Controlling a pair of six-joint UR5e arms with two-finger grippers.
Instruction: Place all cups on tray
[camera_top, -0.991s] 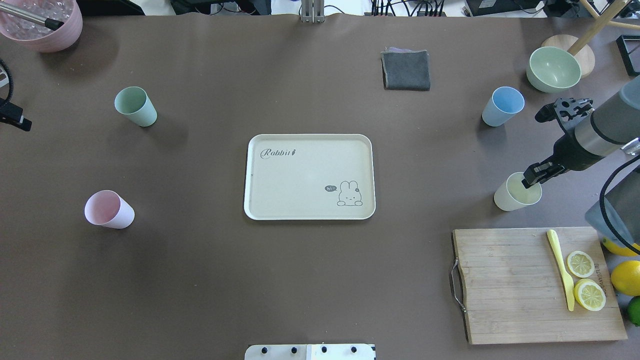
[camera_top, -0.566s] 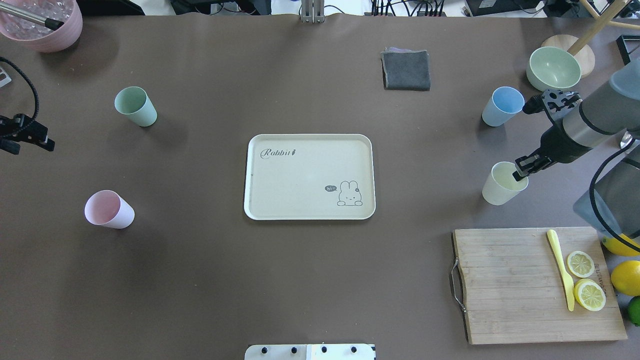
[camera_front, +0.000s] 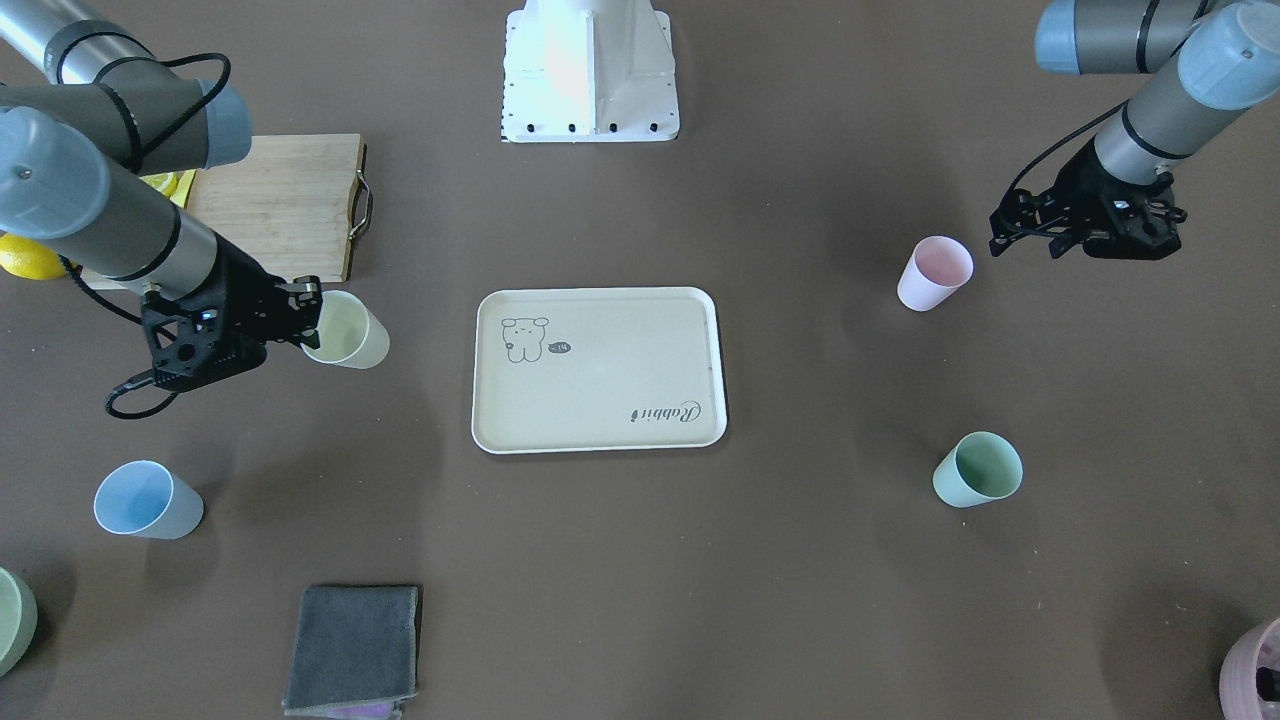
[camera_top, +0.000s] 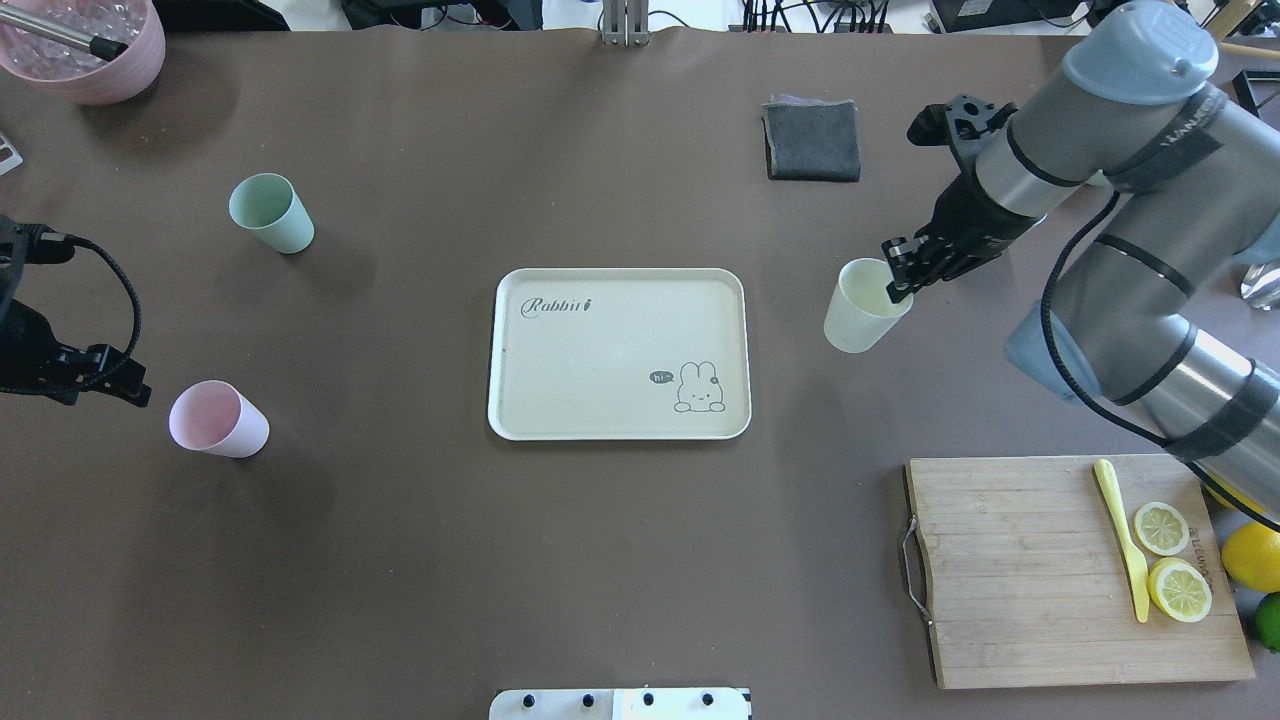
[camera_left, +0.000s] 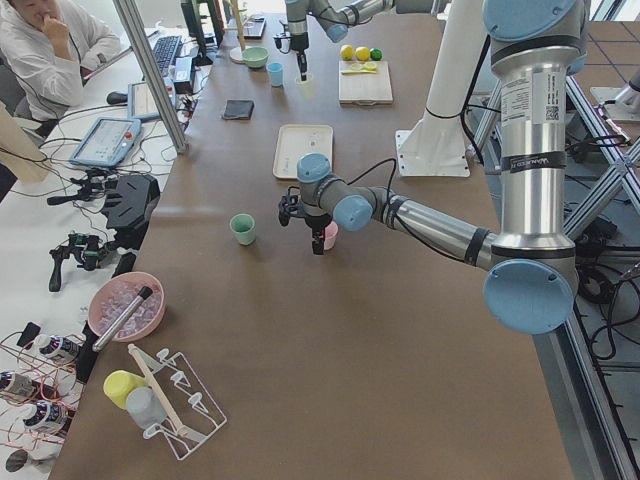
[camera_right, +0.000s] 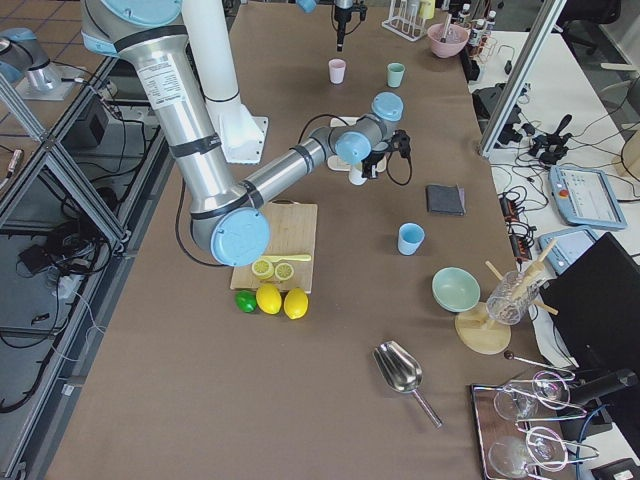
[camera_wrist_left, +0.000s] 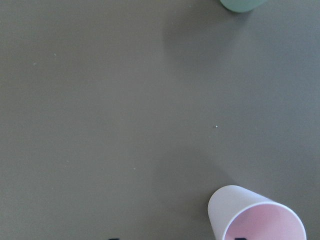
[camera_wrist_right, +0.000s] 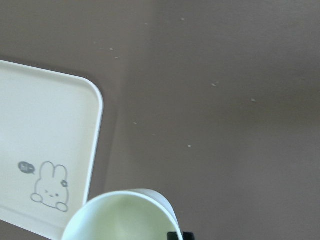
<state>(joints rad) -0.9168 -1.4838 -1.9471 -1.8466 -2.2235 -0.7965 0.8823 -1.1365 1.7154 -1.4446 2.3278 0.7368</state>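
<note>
The cream tray (camera_top: 620, 290) lies at the table's middle, with nothing on it. My right gripper (camera_top: 895, 285) is shut on the rim of the pale yellow cup (camera_top: 858, 318) and holds it tilted just right of the tray; the cup also shows in the right wrist view (camera_wrist_right: 120, 215). My left gripper (camera_top: 125, 385) is open, close beside the light pink cup (camera_top: 218, 420), which stands on the table. The mint green cup (camera_top: 270, 212) stands at the far left. The light blue cup (camera_front: 147, 500) stands at the far right, hidden by my right arm in the overhead view.
A wooden cutting board (camera_top: 1010, 570) with lemon slices and a yellow knife lies at the near right, with lemons beside it. A folded grey cloth (camera_top: 812, 140) lies at the far middle. A mauve-pink vessel (camera_top: 95, 60) stands at the far left corner, a pale green bowl (camera_front: 12, 620) at the far right.
My right gripper has carried the yellow cup leftward and away from me, to the tray's right side. My left gripper has moved in toward the pink cup.
</note>
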